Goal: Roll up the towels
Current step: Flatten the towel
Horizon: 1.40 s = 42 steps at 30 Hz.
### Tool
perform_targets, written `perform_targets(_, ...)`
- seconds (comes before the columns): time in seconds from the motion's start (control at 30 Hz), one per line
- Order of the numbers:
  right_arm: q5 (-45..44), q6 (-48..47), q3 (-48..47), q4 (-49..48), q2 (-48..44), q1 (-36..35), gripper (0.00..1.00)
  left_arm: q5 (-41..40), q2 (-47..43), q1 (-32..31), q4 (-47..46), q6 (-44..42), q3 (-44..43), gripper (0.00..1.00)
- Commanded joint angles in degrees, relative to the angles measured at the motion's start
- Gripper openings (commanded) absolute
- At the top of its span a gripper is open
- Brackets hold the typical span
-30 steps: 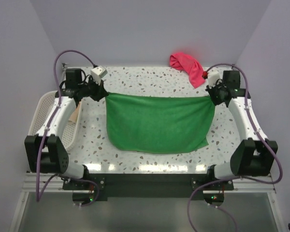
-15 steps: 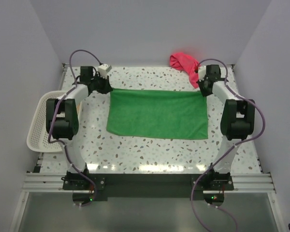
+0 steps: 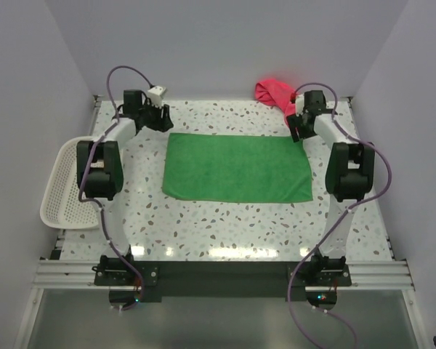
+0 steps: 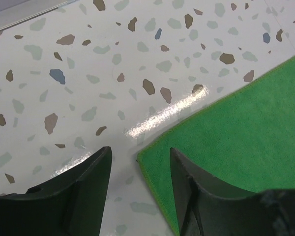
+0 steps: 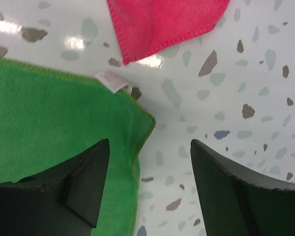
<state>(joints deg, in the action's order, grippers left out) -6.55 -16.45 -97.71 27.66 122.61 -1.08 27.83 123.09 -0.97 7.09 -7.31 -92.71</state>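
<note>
A bright green towel (image 3: 237,167) lies spread flat in the middle of the table. My left gripper (image 3: 162,118) hovers at its far left corner, jaws open and empty. In the left wrist view that green corner (image 4: 236,132) lies just under the open left gripper (image 4: 139,151). My right gripper (image 3: 298,131) is open over the far right corner. The right wrist view shows that right gripper (image 5: 150,142) straddling the green towel's edge (image 5: 64,113), with its white label (image 5: 112,80) nearby. A pink-red towel (image 3: 275,93) lies crumpled at the back right, its corner (image 5: 162,22) just beyond the green one.
A white mesh basket (image 3: 62,193) hangs off the table's left edge beside the left arm. Both arms are stretched far toward the back wall. Speckled tabletop (image 3: 225,222) shows in front of the green towel.
Both grippers have opened and let go of the green towel's far corners. The towel, hanging stretched between them a second ago, now lies flat on the table.
</note>
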Motion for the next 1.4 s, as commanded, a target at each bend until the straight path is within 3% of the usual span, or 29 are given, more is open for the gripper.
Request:
perform_targets(0.0, 4.24, -2.0, 1.37, 5.99, -10.08, 0.12, 0.71, -0.41, -5.74, 0.62, 6.52, -3.57, -0.91, 0.57)
perform_targets(0.1, 9.5, -5.95, 5.76, 13.71, -16.42, 0.12, 0.67, 3.17, -13.03, 0.45, 12.66, -11.65, 5.22, 0.55)
perform_targets(0.27, 14.89, -11.67, 13.76, 23.48, -23.45, 0.03, 0.51, 6.0, -21.21, -0.87, 26.99, -25.09, 13.59, 0.37)
perform_targets(0.43, 13.41, -13.35, 23.17, 24.02, -25.13, 0.03, 0.34, 2.23, -25.96, -5.26, 29.56, -28.81, 24.14, 0.19)
perform_targets(0.53, 13.05, -13.35, 28.0, 22.36, -26.01, 0.03, 0.31, -1.28, -27.46, -7.99, 28.07, -28.46, 28.89, 0.18)
perform_targets(0.7, 10.77, -12.82, 32.58, 17.61, -24.61, 0.11, 0.27, -6.12, -27.29, -10.62, 25.52, -25.74, 32.5, 0.18)
perform_targets(0.83, 8.66, -13.26, 35.48, 14.8, -22.24, 0.03, 0.26, -9.89, -25.8, -11.24, 24.81, -24.51, 33.12, 0.32)
perform_targets(0.9, 7.0, -13.52, 36.1, 13.56, -21.1, 0.11, 0.26, -11.48, -25.7, -11.24, 24.81, -23.89, 32.68, 0.32)
perform_targets(1.0, 6.99, -13.87, 36.1, 14.0, -21.18, 0.12, 0.25, -9.47, -28.59, -10.55, 26.83, -24.07, 31.89, 0.33)
perform_targets(1.1, 6.81, -14.23, 35.75, 14.88, -22.06, 0.12, 0.25, -6.67, -31.23, -9.05, 29.99, -25.38, 31.62, 0.43)
perform_targets(1.37, 7.07, -15.63, 35.92, 17.78, -23.29, 0.12, 0.26, -3.49, -30.63, -4.13, 33.08, -29.95, 33.73, 0.54)
